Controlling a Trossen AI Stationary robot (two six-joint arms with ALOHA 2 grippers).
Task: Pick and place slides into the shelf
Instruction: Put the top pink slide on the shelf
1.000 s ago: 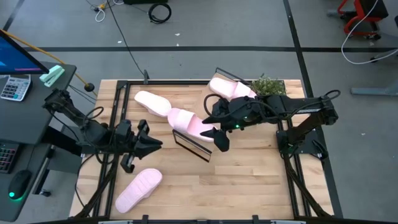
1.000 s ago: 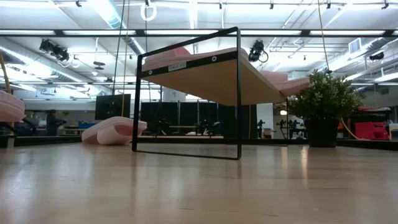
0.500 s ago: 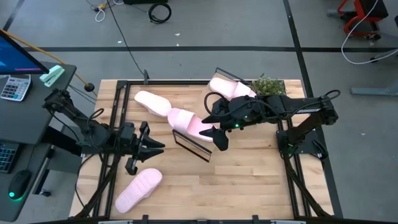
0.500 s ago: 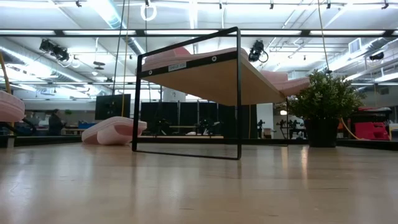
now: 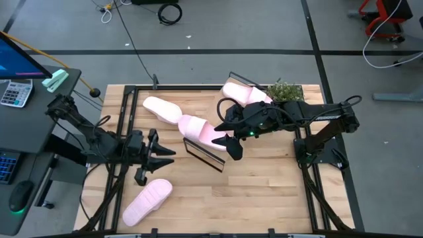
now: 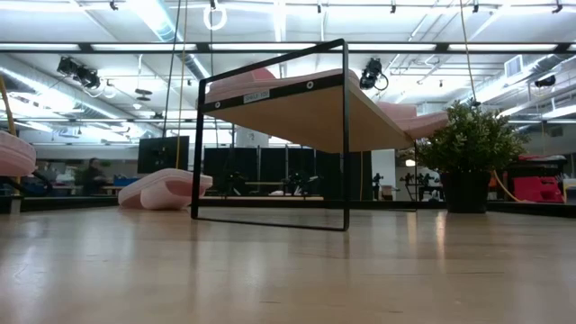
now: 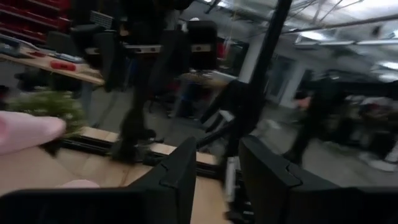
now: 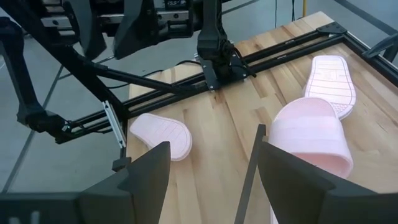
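Fingers of the left hand (image 5: 160,153) have spread apart over the last second, and the hand has edged slightly toward the table's (image 5: 264,185) near-left part; it grips nothing, so I judge it is readying to take the far-left slide, not the loose one (image 5: 147,201) lying sole-up just beside and below it in the high view; that slide is apart from the fingers, not touched. Right hand (image 5: 232,147) has not shifted; its fingers stand wide open and empty, hovering at the shelf (image 5: 205,153), just beside the slide on the shelf (image 5: 200,129) that rests on the tilted board; in the right wrist view that slide's strap shows close ahead of the fingers. Another slide (image 5: 161,109) lies flat on the table toward the far left, touching the one on the board or nearly so; a fourth slide (image 5: 243,92) sits at the shelf's far edge beside a small potted plant (image 5: 285,91). Judging by this, two slides are placed and two are left.
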